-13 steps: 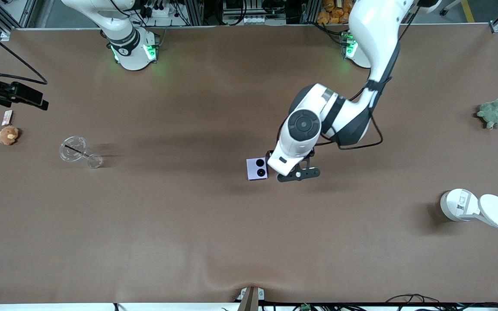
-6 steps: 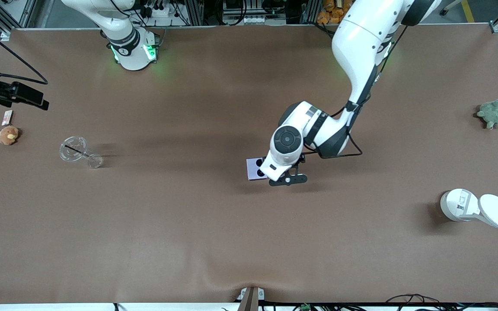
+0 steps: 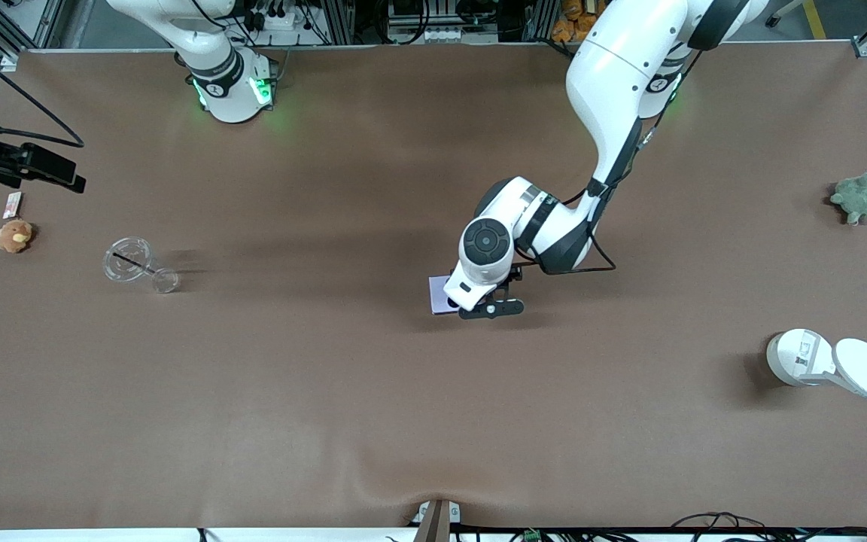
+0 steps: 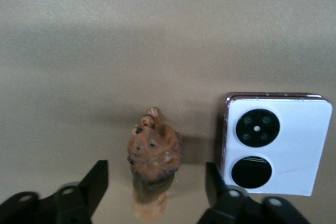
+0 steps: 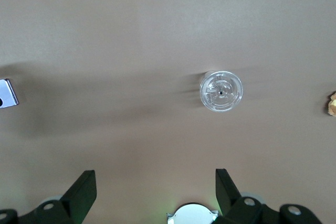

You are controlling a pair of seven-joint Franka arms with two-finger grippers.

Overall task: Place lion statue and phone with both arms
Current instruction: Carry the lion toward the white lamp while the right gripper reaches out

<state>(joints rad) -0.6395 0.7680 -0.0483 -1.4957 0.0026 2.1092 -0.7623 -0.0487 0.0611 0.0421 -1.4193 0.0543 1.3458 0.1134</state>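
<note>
The phone (image 3: 439,295), pale lilac and flat, lies at the middle of the table, half covered by the left arm's hand. In the left wrist view the phone (image 4: 273,150) shows two black camera circles. The lion statue (image 4: 153,156), orange-brown, rests on the table beside the phone and is hidden in the front view. My left gripper (image 3: 473,296) is low over the lion. In its own wrist view the left gripper (image 4: 155,182) is open, one finger on each side of the lion, not touching it. My right gripper (image 5: 153,179) is open, empty and high above the table; the right arm waits.
A clear glass (image 3: 136,265) lies toward the right arm's end; it also shows in the right wrist view (image 5: 221,91). A round brown plush (image 3: 14,235) sits at that end's edge. A green plush turtle (image 3: 859,198) and a white container (image 3: 798,357) with its lid open are at the left arm's end.
The left arm has moved toward the right arm's end and lowered; its hand now covers much of the phone. The right arm has not moved.
</note>
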